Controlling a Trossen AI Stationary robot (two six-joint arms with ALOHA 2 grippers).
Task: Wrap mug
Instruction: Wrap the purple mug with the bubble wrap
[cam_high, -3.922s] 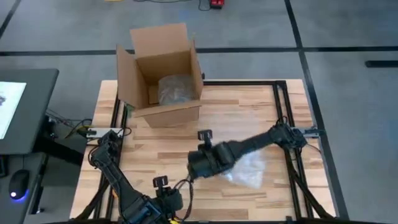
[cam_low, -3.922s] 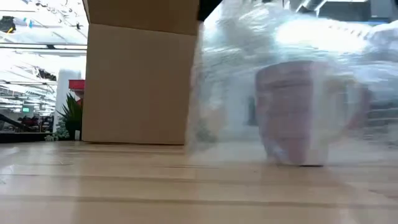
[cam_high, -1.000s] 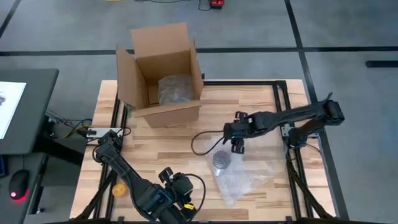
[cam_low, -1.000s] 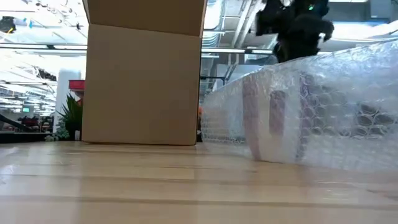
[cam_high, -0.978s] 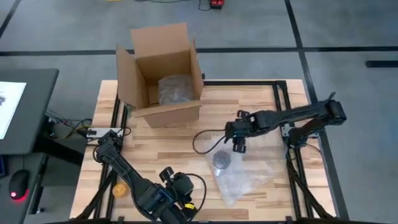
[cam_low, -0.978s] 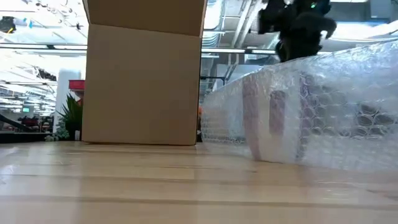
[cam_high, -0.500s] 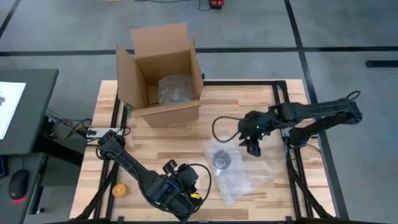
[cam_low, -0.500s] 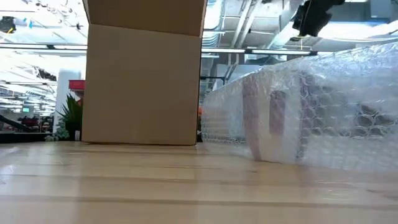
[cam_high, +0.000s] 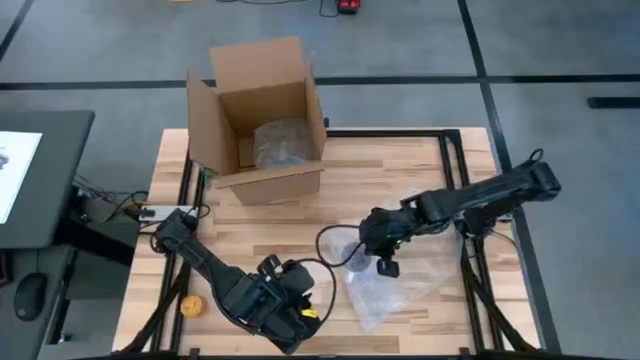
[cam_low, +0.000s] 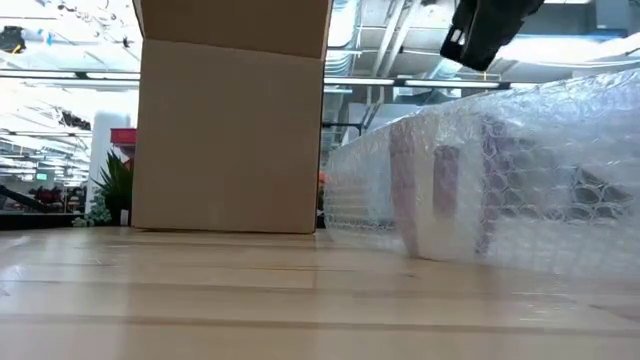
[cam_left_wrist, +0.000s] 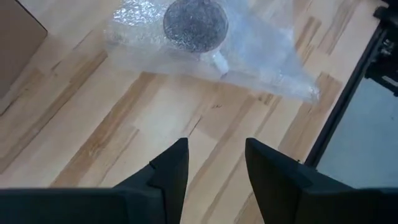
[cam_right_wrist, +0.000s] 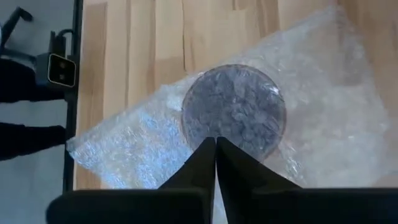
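the mug sat under bubble wrap; the right gripper hovered above, fingers closed and empty, probably to press the wrap down; the left gripper waited nearby, parted and empty.

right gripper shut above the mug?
Yes, in the right wrist view the right gripper's fingers meet with no gap, directly over the bubble-wrapped mug.

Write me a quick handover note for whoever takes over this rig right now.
Right gripper: shut, empty, hovering right over the mug.
Left gripper: open, empty, waiting at the table's near edge.
Mug stands upright under a loose sheet of bubble wrap draped over it, mid-table.
Cardboard box sits open at the far left, with a wrapped bundle inside.
Done: wrap laid over the mug.
Left: tuck the wrap around the mug.
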